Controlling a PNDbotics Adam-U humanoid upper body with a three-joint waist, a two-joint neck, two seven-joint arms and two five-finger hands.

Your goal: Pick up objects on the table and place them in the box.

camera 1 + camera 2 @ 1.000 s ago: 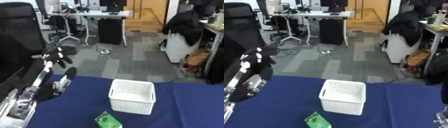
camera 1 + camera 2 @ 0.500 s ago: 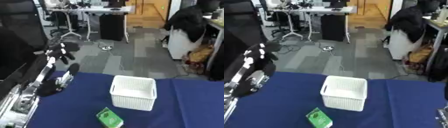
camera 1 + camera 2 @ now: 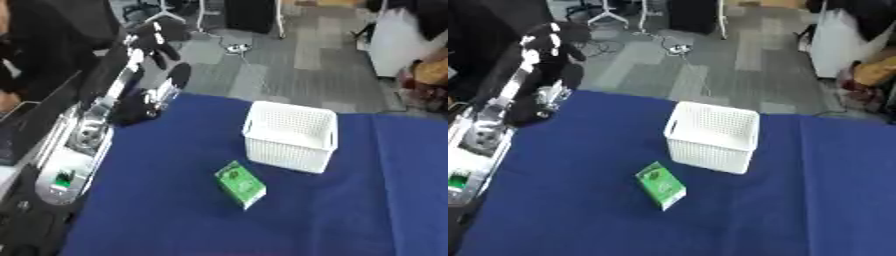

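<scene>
— Blue cloth covers the table [image 3: 175, 210], and beyond its far edge grey office carpet runs back to desks and a black chair. What stands on it?

— One white perforated basket [image 3: 290, 135], the box of the task, upright near the far middle of the cloth. I can see down to its bottom and nothing lies inside.

— And the thing to be picked up?

— A small green carton [image 3: 240, 184] lies on the cloth just in front of the basket, toward its left corner, close but not touching. It rests at an angle to the table's edges, with a pale mark on its top face.

— Where are the hands?

— The left hand [image 3: 157, 41] is raised at the upper left, past the table's far left corner, well apart from both carton and basket. Its dark fingers look partly curled and hold nothing, though the blur keeps me from being sure of their spread. The silver and black arm runs down from it along the left side. The right hand shows in neither view.
</scene>
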